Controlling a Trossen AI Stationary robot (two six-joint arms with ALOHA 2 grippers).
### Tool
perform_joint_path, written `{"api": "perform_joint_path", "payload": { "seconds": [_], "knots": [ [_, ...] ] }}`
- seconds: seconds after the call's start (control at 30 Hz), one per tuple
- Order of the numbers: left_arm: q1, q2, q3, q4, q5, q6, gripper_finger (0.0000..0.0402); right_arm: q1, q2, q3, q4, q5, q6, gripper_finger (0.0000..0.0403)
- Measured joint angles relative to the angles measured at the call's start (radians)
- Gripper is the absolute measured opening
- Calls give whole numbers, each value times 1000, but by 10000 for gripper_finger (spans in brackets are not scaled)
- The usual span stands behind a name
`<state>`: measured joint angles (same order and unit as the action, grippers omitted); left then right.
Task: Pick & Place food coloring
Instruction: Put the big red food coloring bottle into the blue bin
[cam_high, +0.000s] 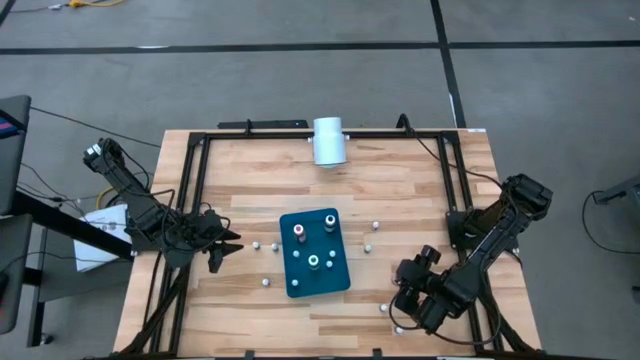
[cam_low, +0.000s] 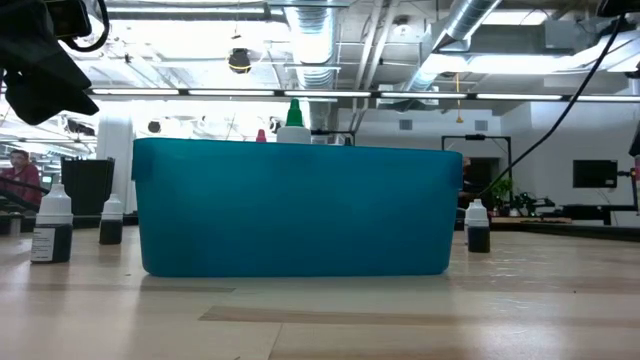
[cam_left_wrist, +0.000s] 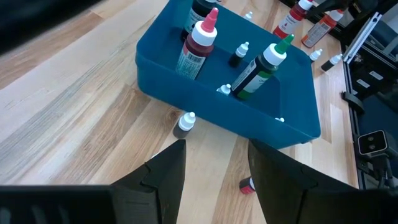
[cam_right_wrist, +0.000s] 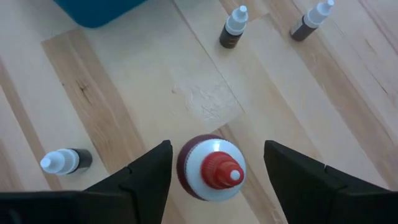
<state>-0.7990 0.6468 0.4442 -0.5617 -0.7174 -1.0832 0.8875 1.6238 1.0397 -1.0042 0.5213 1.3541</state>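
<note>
Upright, red-capped food coloring bottle (cam_right_wrist: 210, 167) stands between right pincer (cam_right_wrist: 214, 171) fingers

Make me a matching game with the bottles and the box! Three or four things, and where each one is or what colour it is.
Things:
1. green-topped bottle
2. red-topped bottle in the right wrist view
3. tray
4. white cylinder

Matches:
A. teal
B. at the far edge of the table
C. standing inside the tray
D. between the fingers of the right pincer

Pairs: 1-C, 2-D, 3-A, 4-B
</note>
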Motion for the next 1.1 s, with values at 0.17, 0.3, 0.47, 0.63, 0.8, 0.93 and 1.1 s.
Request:
{"api": "perform_joint_path", "payload": {
  "seconds": [0.17, 0.3, 0.47, 0.63, 0.8, 0.93, 1.1],
  "knots": [
    [0, 0, 0, 0, 0, 2, 165, 0, 0, 0, 7, 0, 0, 220],
    [0, 0, 0, 0, 0, 2, 165, 0, 0, 0, 7, 0, 0, 199],
    [0, 0, 0, 0, 0, 2, 165, 0, 0, 0, 8, -2, 0, 171],
    [0, 0, 0, 0, 0, 2, 165, 0, 0, 1, 8, -16, 0, 147],
    [0, 0, 0, 0, 0, 2, 165, 0, -1, 3, 11, -15, 0, 124],
    [0, 0, 0, 0, 0, 2, 165, 0, -1, 3, 13, -16, 0, 117],
    [0, 0, 0, 0, 0, 2, 165, 0, -1, 3, 14, -18, 1, 124]
  ]
}}
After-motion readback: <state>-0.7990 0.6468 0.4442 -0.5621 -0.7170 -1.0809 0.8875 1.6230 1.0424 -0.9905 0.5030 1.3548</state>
